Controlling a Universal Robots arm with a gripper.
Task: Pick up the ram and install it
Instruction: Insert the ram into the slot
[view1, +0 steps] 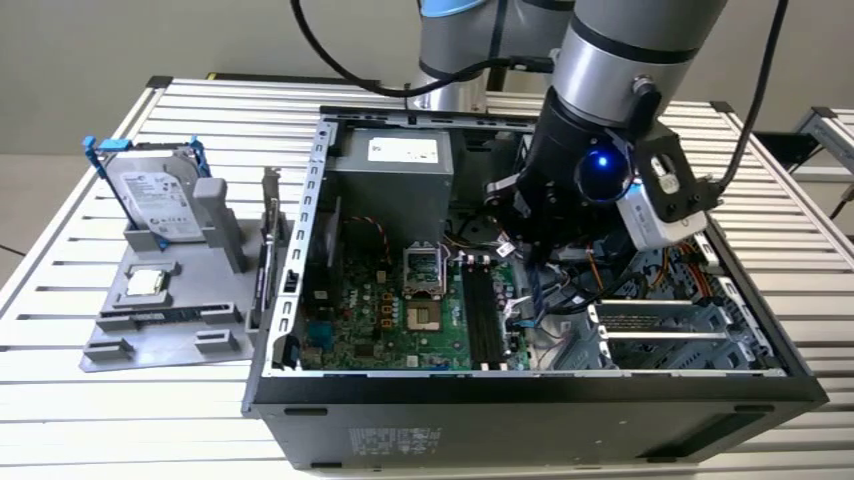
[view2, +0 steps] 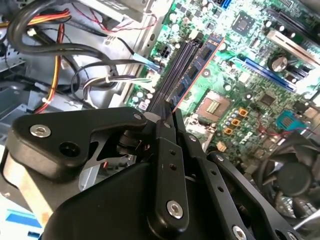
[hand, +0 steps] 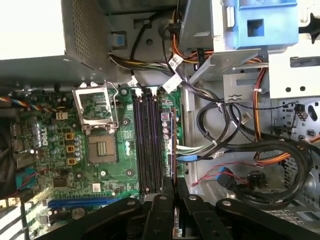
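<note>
Grey plastic is showing at the exterior view's left, where a fixture (view1: 160, 340) is carrying the blue-framed hard drive (view1: 160, 195), well apart from the work. Moving right inside the open computer case (view1: 318, 200), the motherboard (hand: 55, 165) is lying flat with its CPU socket (hand: 97, 117), and the black memory slots (hand: 147, 145) are running beside it. Just past them, the gripper (hand: 173, 197) is pinching the ram (hand: 173, 145) between almost closed fingers. The stick is hanging on edge in the air to the right of the slots, still clear of them. Further right, black cables (hand: 235, 145) are crowding in. The likely trouble is the ram going down slightly off line or tilted, riding on the slot wall and flexing. The fingers catching a cable could also be dragging it askew.
</note>
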